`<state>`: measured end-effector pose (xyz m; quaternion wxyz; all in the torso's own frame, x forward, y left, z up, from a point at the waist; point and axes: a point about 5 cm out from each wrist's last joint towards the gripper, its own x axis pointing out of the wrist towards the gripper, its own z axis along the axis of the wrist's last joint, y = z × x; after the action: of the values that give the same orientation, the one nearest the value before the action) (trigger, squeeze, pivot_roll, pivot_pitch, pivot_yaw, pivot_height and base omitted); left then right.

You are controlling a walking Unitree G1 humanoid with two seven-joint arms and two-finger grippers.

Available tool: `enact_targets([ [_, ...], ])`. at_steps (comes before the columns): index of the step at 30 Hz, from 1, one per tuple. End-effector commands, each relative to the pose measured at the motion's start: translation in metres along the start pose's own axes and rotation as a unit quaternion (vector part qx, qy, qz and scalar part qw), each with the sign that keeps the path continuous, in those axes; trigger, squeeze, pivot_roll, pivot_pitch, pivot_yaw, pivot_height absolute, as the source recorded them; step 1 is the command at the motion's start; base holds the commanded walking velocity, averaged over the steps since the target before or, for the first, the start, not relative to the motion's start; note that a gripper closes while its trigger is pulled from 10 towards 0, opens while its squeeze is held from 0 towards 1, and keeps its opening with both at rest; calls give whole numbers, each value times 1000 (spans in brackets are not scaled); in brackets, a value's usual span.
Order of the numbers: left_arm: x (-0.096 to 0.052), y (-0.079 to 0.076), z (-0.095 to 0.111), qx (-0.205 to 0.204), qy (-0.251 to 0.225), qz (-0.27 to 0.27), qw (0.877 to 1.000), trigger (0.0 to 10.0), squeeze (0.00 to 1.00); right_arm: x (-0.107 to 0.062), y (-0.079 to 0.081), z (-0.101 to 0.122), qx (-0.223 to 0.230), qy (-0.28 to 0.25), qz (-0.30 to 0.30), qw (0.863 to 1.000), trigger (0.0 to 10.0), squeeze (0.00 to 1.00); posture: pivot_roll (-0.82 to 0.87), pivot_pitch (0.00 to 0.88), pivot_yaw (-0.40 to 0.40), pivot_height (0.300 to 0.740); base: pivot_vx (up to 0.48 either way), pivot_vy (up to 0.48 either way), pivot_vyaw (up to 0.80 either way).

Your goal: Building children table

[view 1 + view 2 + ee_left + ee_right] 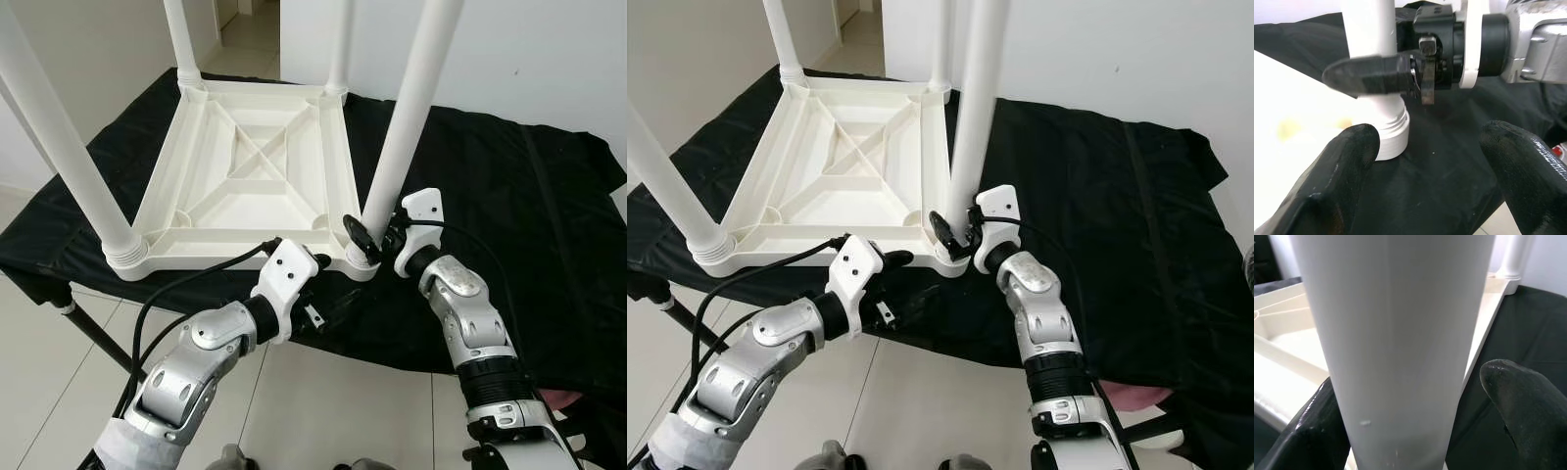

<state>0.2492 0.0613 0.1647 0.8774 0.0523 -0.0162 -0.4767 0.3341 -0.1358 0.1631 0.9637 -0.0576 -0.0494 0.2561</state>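
Note:
A white children's table point(245, 166) lies upside down on a black cloth, its legs pointing up. My right gripper point(374, 235) is open and straddles the base of the near-right leg point(407, 108), just above its threaded collar point(1393, 134). In the right wrist view one finger point(1317, 431) rests against the leg point(1396, 333) and the other finger point(1528, 401) stands apart from it. My left gripper point(323, 289) is open and empty, low at the table's front edge, pointing toward that same corner.
The black cloth point(509, 196) covers a low stand, with a dark support tube point(93, 338) at the front left. The near-left leg point(59, 137) rises close to my left arm. Pale tiled floor point(333, 411) lies in front, with a white wall behind.

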Motion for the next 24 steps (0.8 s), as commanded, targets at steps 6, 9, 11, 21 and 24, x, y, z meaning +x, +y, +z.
enact_targets([
  [6, -3, 5, 1, 2, 1, 2, 1000, 10000, 0, 4, -8, -6, -39, 18, 119, 992, 10000, 0, -61, 50, -4, 740, 0, 0, 0],
  [9, -2, 6, 2, 5, 1, 3, 1000, 10000, 0, 9, -9, -8, -44, 26, 144, 988, 10000, 0, -58, 46, -2, 740, 0, 0, 0],
  [11, -2, 7, 2, 5, 1, 4, 1000, 10000, 0, 11, -9, -8, -45, 29, 150, 987, 10000, 0, -58, 46, -2, 740, 0, 0, 0],
  [21, -1, 8, 5, 9, -3, 5, 1000, 10000, 0, 17, -9, -16, -47, 47, 205, 976, 0, 0, -48, 37, 1, 740, 0, 0, 0],
  [24, 0, 7, 5, 8, -4, 5, 1000, 10000, 0, 15, -11, -19, -48, 56, 212, 974, 0, 0, -51, 38, -2, 740, 0, 0, 0],
])
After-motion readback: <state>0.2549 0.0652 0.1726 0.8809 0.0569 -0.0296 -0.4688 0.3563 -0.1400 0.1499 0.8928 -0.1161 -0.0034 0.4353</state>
